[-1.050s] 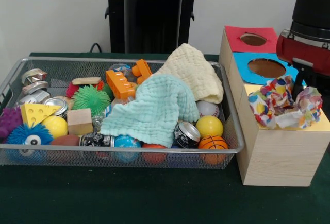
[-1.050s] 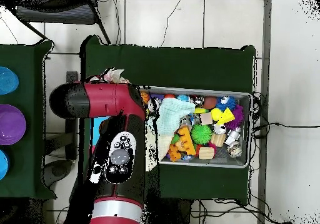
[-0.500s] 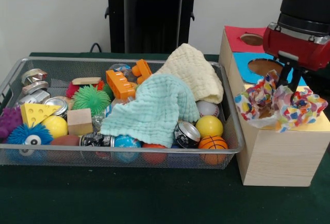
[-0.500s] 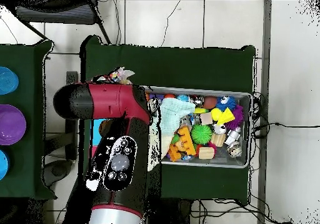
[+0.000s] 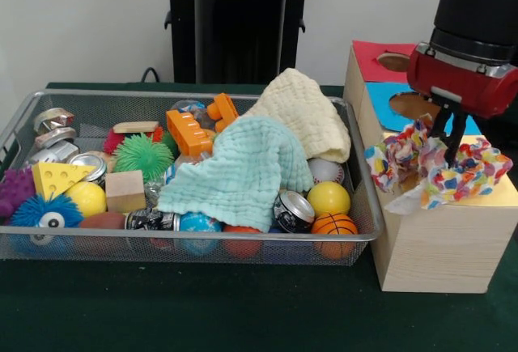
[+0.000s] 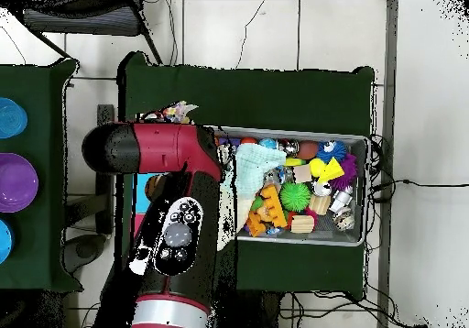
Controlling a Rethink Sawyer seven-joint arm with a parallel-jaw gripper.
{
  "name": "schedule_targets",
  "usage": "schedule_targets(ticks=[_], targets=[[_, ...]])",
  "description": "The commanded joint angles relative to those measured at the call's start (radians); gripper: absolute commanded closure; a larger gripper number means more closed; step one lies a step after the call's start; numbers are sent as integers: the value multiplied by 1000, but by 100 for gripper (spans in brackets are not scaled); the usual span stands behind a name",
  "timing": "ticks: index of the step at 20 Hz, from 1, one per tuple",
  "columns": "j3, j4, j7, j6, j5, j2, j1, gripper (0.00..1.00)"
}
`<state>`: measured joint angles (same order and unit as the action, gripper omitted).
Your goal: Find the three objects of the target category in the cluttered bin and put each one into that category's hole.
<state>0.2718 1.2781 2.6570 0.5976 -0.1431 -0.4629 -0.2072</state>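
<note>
My gripper hangs over the yellow top of the wooden box, shut on a multicoloured patterned cloth. The cloth bunches around the fingers and droops over the box's left edge, toward the bin. Behind it on the same box lie a blue top with a hole and a red top with a hole. In the wire bin a mint cloth and a cream cloth lie over the toys. In the overhead view the arm hides part of the box; only a bit of the patterned cloth shows.
The bin holds balls, crushed cans, orange bricks, a green spiky ball, a wooden cube and a yellow cheese wedge. A black stand rises behind the bin. Coloured dishes sit on a side table in the overhead view.
The gripper came in from the right, still closed on the patterned cloth. The cloth now hangs bunched from the fingers, shifted slightly left.
</note>
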Motion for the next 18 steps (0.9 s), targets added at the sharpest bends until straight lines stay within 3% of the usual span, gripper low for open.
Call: schedule_targets(ticks=[1,13,18], targets=[[-122,58,105,-4,-57,76,49,100],[-234,121,51,-7,-118,62,94,100],[-315,159,2,74,-156,39,145,100]])
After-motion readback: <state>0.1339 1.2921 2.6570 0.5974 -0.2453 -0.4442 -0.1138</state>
